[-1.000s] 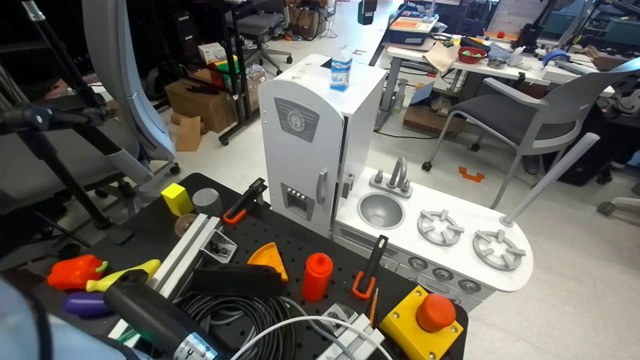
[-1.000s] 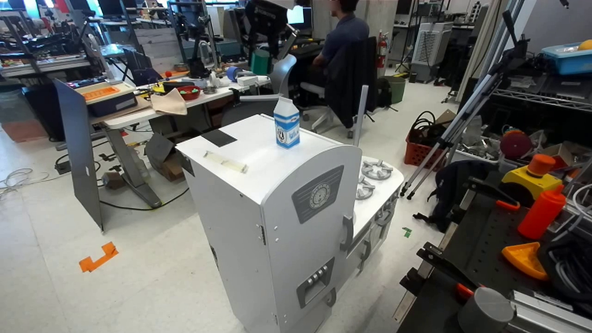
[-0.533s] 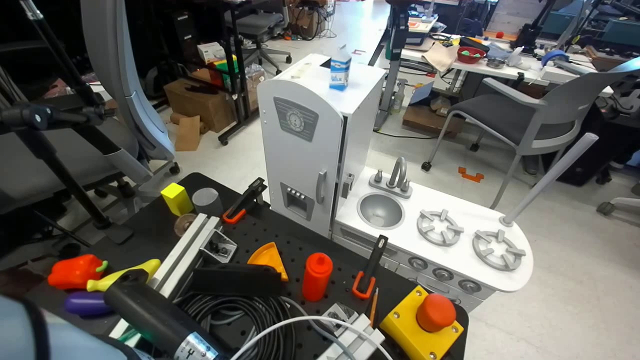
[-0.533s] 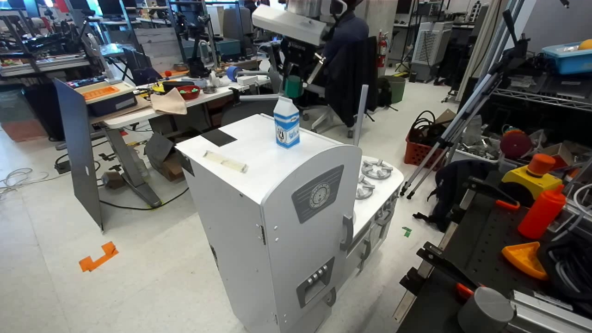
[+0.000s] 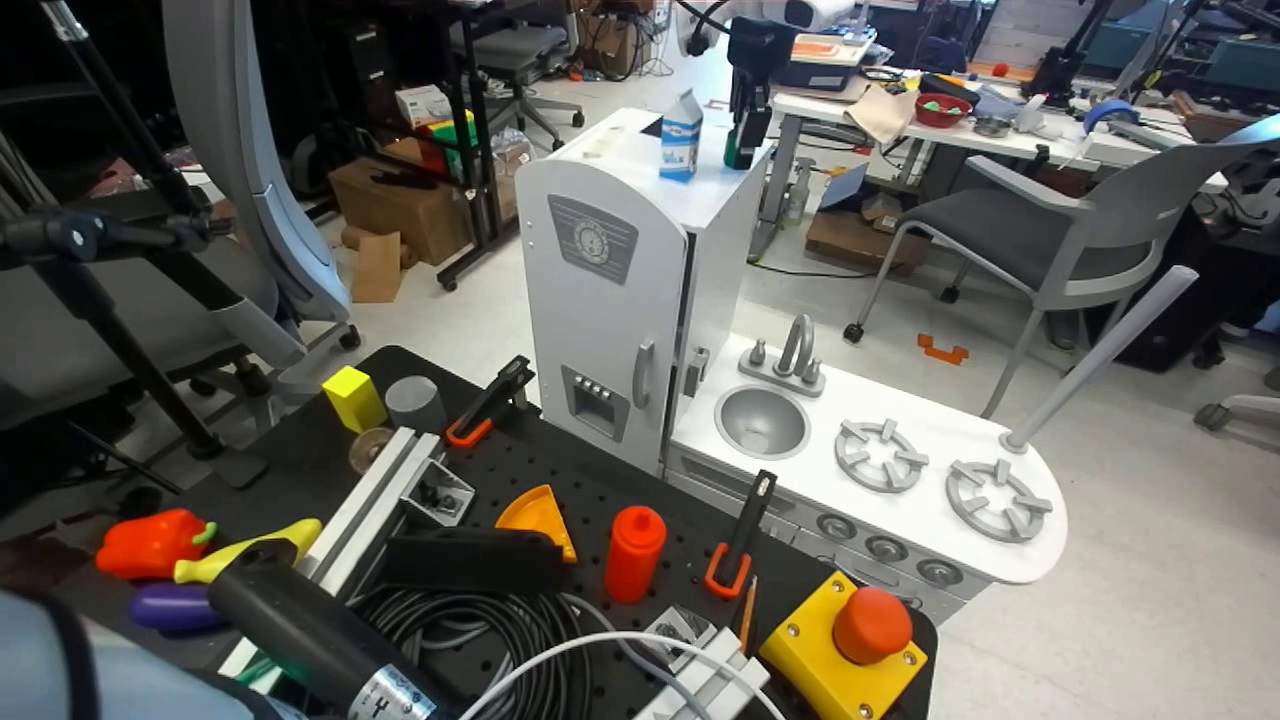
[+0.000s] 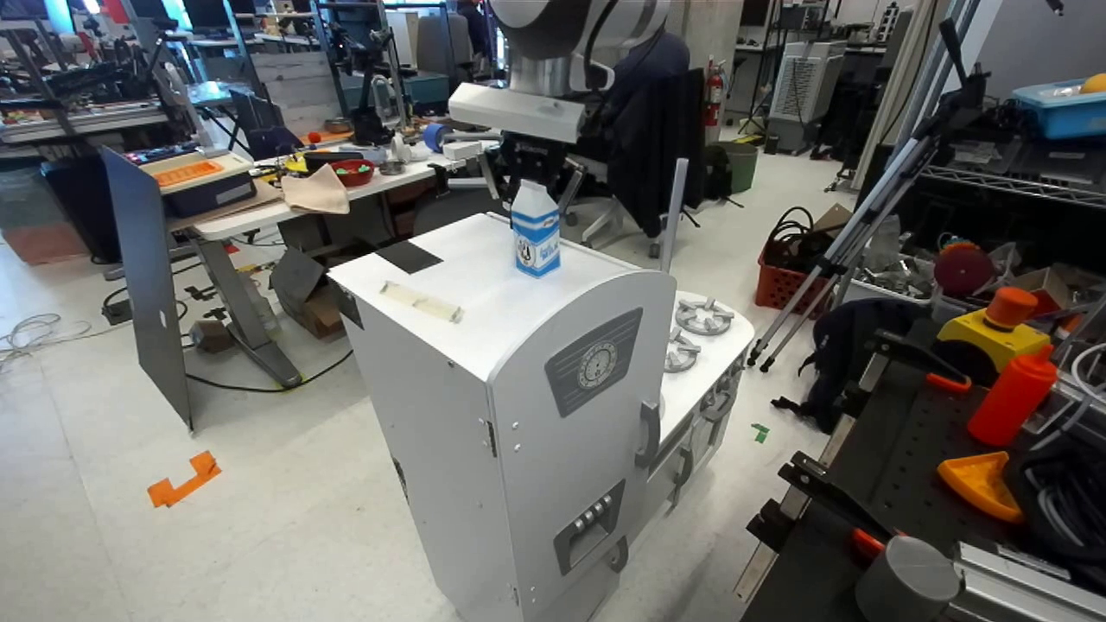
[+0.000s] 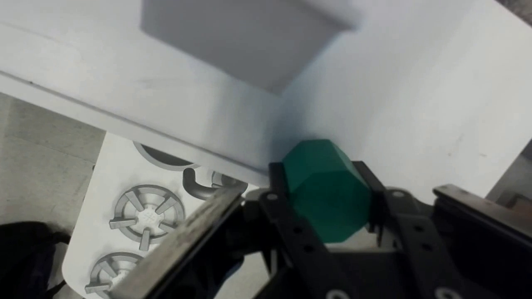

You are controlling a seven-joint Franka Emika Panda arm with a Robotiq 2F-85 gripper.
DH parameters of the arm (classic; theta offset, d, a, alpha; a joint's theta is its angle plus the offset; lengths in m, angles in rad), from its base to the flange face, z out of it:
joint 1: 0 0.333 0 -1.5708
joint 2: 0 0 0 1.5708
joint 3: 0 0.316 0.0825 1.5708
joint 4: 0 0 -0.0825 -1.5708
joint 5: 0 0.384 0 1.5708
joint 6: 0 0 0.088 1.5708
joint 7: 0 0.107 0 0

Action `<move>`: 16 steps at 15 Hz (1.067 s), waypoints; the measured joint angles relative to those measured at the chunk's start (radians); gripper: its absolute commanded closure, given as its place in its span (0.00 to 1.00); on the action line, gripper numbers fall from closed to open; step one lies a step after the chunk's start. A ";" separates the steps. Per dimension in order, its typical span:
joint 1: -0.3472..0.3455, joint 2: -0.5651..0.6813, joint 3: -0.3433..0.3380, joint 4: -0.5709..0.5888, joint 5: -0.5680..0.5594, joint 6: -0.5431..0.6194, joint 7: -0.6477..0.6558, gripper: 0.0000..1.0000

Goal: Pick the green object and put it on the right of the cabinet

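Note:
The green object (image 7: 324,195), a faceted dark green block, sits between both fingers of my gripper (image 7: 322,176) in the wrist view. My gripper is shut on it. In an exterior view the green object (image 5: 734,152) shows beneath the dark gripper (image 5: 752,125), at the right edge of the cabinet's top. The white-grey cabinet (image 5: 600,330) stands with its door nearly closed; it also shows in an exterior view (image 6: 553,466) and the wrist view (image 7: 399,104). I cannot tell whether the block touches the top. A milk carton hides the block in an exterior view.
The blue-white milk carton (image 5: 681,145) stands on the cabinet top beside my gripper, also seen in an exterior view (image 6: 537,238). A sink (image 5: 762,420) with faucet and burners (image 5: 880,456) lies on the lower counter. A black table (image 5: 590,470) holds several items.
The arm has moved down to the cabinet's top, carrying the green object beside the milk carton. The carton and cabinet have not moved.

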 measured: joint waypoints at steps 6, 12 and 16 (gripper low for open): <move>0.006 0.092 0.001 0.165 0.000 -0.093 -0.051 0.83; 0.008 0.156 0.001 0.284 0.000 -0.172 -0.084 0.13; 0.014 0.162 0.001 0.314 -0.003 -0.173 -0.108 0.00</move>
